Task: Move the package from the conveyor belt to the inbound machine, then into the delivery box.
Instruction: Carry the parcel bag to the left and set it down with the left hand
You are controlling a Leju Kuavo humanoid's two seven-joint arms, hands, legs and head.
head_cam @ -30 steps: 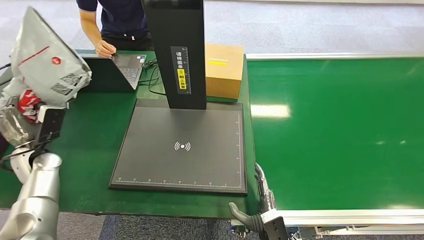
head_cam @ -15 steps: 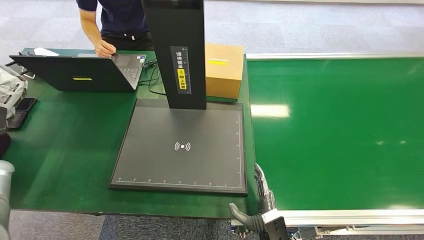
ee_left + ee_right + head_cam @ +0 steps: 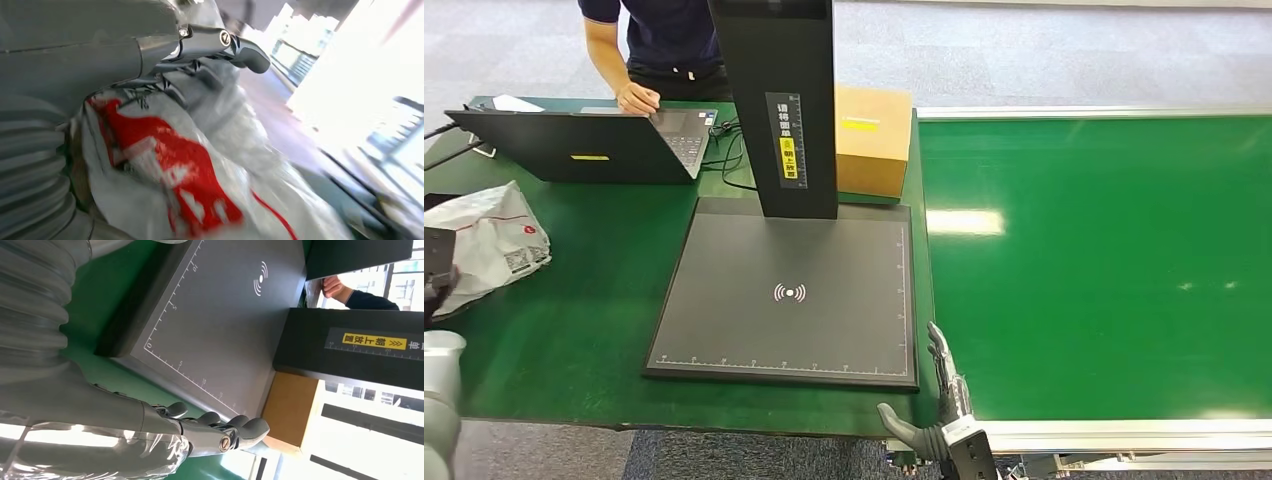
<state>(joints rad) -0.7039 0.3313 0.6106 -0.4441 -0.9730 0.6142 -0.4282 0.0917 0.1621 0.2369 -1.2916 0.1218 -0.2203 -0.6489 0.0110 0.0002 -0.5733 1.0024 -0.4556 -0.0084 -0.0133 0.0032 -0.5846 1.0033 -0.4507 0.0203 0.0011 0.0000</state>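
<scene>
By the open left hand (image 3: 125,55): crinkled white package (image 3: 489,240), red markings, printed labels.

Head view: high on the robot, looking forward and down over the green worktop (image 3: 574,330), the inbound machine (image 3: 789,290) ahead of the right hand (image 3: 934,420) and the conveyor belt (image 3: 1104,260) beside it.
Left wrist view: close behind the left hand (image 3: 150,50), turned, pressed up against the package (image 3: 190,165); background blurred.
Right wrist view: close behind the right hand, turned on its side, facing across the machine's plate.
Shared: head and right wrist views both take in the plate, the black column (image 3: 779,100), the cardboard box (image 3: 872,140).
</scene>
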